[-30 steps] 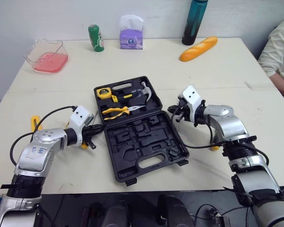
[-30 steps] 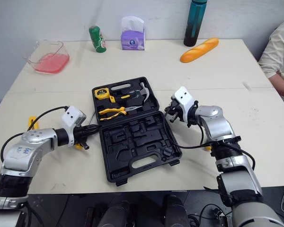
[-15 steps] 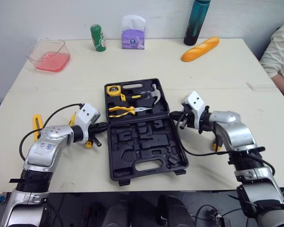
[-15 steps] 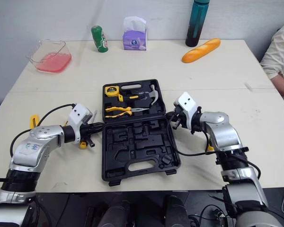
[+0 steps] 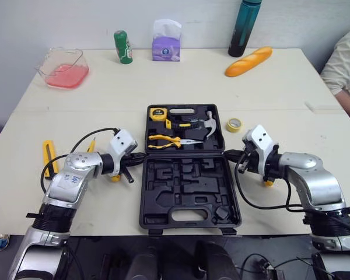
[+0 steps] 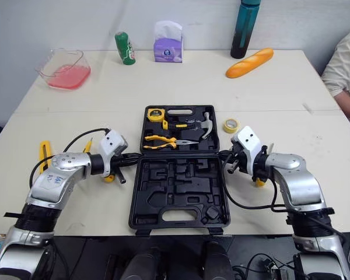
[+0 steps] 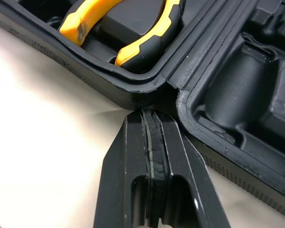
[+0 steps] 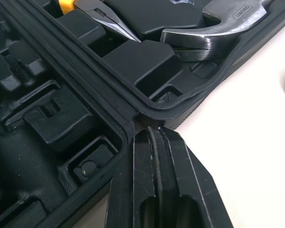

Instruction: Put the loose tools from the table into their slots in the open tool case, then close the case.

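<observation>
Two sets of fingers shut tight: left gripper (image 7: 150,116) & right gripper (image 8: 155,133) have tips at opposite hinge ends of the open tool case (image 5: 144,192) mid-counter (image 5: 181,76), w/ the loose tape roll (image 5: 234,124) just beyond the right gripper, so prob. that arm's pick.

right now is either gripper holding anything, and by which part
Nothing is held. The left gripper and right gripper are both shut empty, tips at the hinge ends of the tool case.
</observation>
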Controlling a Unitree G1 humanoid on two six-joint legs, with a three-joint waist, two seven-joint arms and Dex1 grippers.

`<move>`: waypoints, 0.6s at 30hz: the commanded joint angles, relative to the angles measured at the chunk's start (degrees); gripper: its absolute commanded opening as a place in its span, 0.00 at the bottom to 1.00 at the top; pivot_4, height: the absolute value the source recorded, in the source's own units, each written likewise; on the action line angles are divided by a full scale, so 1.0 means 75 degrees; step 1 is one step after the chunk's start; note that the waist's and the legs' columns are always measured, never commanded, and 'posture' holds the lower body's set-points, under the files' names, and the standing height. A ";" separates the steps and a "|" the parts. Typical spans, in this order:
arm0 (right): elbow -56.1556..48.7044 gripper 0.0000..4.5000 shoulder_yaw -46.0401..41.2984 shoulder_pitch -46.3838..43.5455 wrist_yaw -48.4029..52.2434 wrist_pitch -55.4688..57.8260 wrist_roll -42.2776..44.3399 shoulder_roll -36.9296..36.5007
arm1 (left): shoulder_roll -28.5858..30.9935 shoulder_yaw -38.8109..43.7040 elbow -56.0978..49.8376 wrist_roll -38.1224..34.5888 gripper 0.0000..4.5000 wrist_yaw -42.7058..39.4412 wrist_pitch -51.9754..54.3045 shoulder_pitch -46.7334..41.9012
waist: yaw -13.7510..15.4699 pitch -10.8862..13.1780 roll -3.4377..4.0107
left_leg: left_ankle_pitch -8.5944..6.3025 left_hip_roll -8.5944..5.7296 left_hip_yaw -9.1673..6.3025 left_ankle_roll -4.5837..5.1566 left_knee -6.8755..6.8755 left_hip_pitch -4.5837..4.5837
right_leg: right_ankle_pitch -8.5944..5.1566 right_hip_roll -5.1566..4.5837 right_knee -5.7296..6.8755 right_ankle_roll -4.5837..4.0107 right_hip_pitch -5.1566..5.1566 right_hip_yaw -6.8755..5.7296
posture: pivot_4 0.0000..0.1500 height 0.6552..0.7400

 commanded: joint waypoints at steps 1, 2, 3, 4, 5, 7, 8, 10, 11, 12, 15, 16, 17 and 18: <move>-0.0633 0.01 0.0288 -0.0027 0.0034 0.0022 0.0527 0.0421 | -0.0335 -0.0330 -0.0149 -0.0077 0.00 -0.0261 -0.0366 -0.0292 | -0.0003 -0.0001 -0.0002 | 0.0000 0.0000 0.0000 0.0000 0.0000 0.0000 | 0.0000 0.0000 0.0000 0.0000 0.0000 0.0000 | 1.00 1.00; -0.0612 0.01 0.0263 -0.0050 -0.0044 0.0035 0.0514 0.0488 | -0.0340 -0.0299 -0.0090 -0.0050 0.00 -0.0260 -0.0394 -0.0311 | -0.0004 -0.0001 -0.0002 | 0.0000 0.0000 0.0001 0.0000 0.0000 0.0000 | 0.0000 0.0001 0.0000 0.0000 0.0000 0.0000 | 1.00 1.00; -0.0592 0.01 0.0240 -0.0078 -0.0107 0.0053 0.0509 0.0550 | -0.0354 -0.0259 -0.0034 -0.0018 0.00 -0.0240 -0.0427 -0.0333 | -0.0005 -0.0001 -0.0002 | 0.0000 0.0000 0.0001 0.0000 0.0000 0.0000 | 0.0000 0.0001 0.0001 0.0000 -0.0001 -0.0001 | 1.00 1.00; -0.0577 0.01 0.0227 -0.0100 -0.0149 0.0060 0.0506 0.0593 | -0.0375 -0.0217 0.0014 0.0004 0.00 -0.0212 -0.0449 -0.0359 | -0.0010 -0.0001 -0.0002 | 0.0000 0.0001 0.0001 0.0000 0.0000 0.0000 | 0.0000 0.0002 0.0002 0.0000 -0.0001 -0.0002 | 1.00 1.00; -0.0558 0.01 0.0210 -0.0124 -0.0204 0.0076 0.0499 0.0641 | -0.0408 -0.0165 0.0064 0.0012 0.00 -0.0169 -0.0435 -0.0399 | -0.0022 -0.0001 -0.0002 | 0.0000 0.0003 0.0001 0.0000 0.0000 0.0001 | 0.0000 0.0003 0.0002 0.0000 -0.0001 -0.0003 | 1.00 1.00; -0.0479 0.01 0.0184 -0.0178 -0.0340 0.0091 0.0424 0.0703 | -0.0469 -0.0083 0.0112 0.0008 0.00 -0.0125 -0.0378 -0.0466 | -0.0039 -0.0001 -0.0002 | 0.0000 0.0003 0.0002 0.0000 0.0001 0.0001 | 0.0001 0.0002 0.0005 0.0000 -0.0001 -0.0003 | 1.00 1.00; -0.0434 0.01 0.0169 -0.0206 -0.0392 0.0117 0.0407 0.0720 | -0.0487 -0.0066 0.0138 0.0037 0.00 -0.0115 -0.0376 -0.0487 | -0.0050 -0.0001 -0.0002 | 0.0000 0.0003 0.0002 0.0000 0.0002 0.0001 | 0.0001 0.0002 0.0005 0.0000 -0.0001 -0.0002 | 1.00 1.00; -0.0367 0.01 0.0161 -0.0242 -0.0459 0.0148 0.0384 0.0714 | -0.0523 -0.0049 0.0190 0.0104 0.00 -0.0115 -0.0399 -0.0501 | -0.0066 -0.0001 -0.0002 | 0.0000 0.0003 0.0001 0.0000 0.0003 0.0001 | 0.0001 0.0002 0.0006 0.0000 -0.0001 -0.0003 | 1.00 1.00; -0.0349 0.01 0.0166 -0.0251 -0.0479 0.0168 0.0380 0.0701 | -0.0536 -0.0045 0.0212 0.0128 0.00 -0.0113 -0.0404 -0.0501 | -0.0069 -0.0001 -0.0002 | 0.0000 0.0002 0.0001 0.0000 0.0003 0.0001 | 0.0001 0.0002 0.0007 0.0000 -0.0001 -0.0002 | 1.00 1.00; -0.0354 0.01 0.0163 -0.0247 -0.0490 0.0201 0.0382 0.0674 | -0.0544 -0.0039 0.0242 0.0180 0.00 -0.0075 -0.0433 -0.0492 | -0.0067 -0.0001 -0.0002 | 0.0000 0.0002 0.0001 0.0000 0.0003 0.0001 | 0.0001 0.0001 0.0007 0.0000 -0.0001 -0.0002 | 1.00 1.00; -0.0555 0.01 -0.0001 -0.0137 -0.0831 0.0643 0.0264 0.0509 | -0.0534 0.0159 0.0236 0.0309 0.00 0.0204 -0.0532 -0.0418 | -0.0053 -0.0001 -0.0002 | 0.0000 0.0001 0.0000 0.0001 0.0004 0.0001 | 0.0001 0.0000 0.0007 0.0001 0.0000 -0.0001 | 1.00 1.00; -0.0638 0.01 -0.0108 -0.0088 -0.1004 0.0772 0.0171 0.0394 | -0.0506 0.0306 0.0162 0.0283 0.00 0.0299 -0.0485 -0.0369 | -0.0043 -0.0001 -0.0003 | 0.0000 0.0001 0.0000 0.0001 0.0004 0.0001 | 0.0001 -0.0001 0.0007 0.0001 0.0000 0.0000 | 1.00 1.00; -0.0827 0.01 -0.0308 0.0007 -0.1076 0.0947 0.0194 0.0217 | -0.0415 0.0532 0.0022 0.0198 0.00 0.0349 -0.0389 -0.0271 | -0.0036 -0.0001 -0.0003 | 0.0000 0.0001 -0.0001 0.0001 0.0006 0.0001 | 0.0001 -0.0002 0.0008 0.0001 0.0000 0.0002 | 1.00 1.00; -0.1049 0.01 -0.0536 0.0114 -0.1084 0.1121 0.0292 0.0049 | -0.0303 0.0765 -0.0128 0.0093 0.00 0.0358 -0.0276 -0.0155 | -0.0026 -0.0001 -0.0003 | 0.0000 0.0001 -0.0002 0.0001 0.0007 -0.0001 | 0.0001 -0.0003 0.0009 0.0000 0.0000 0.0004 | 1.00 1.00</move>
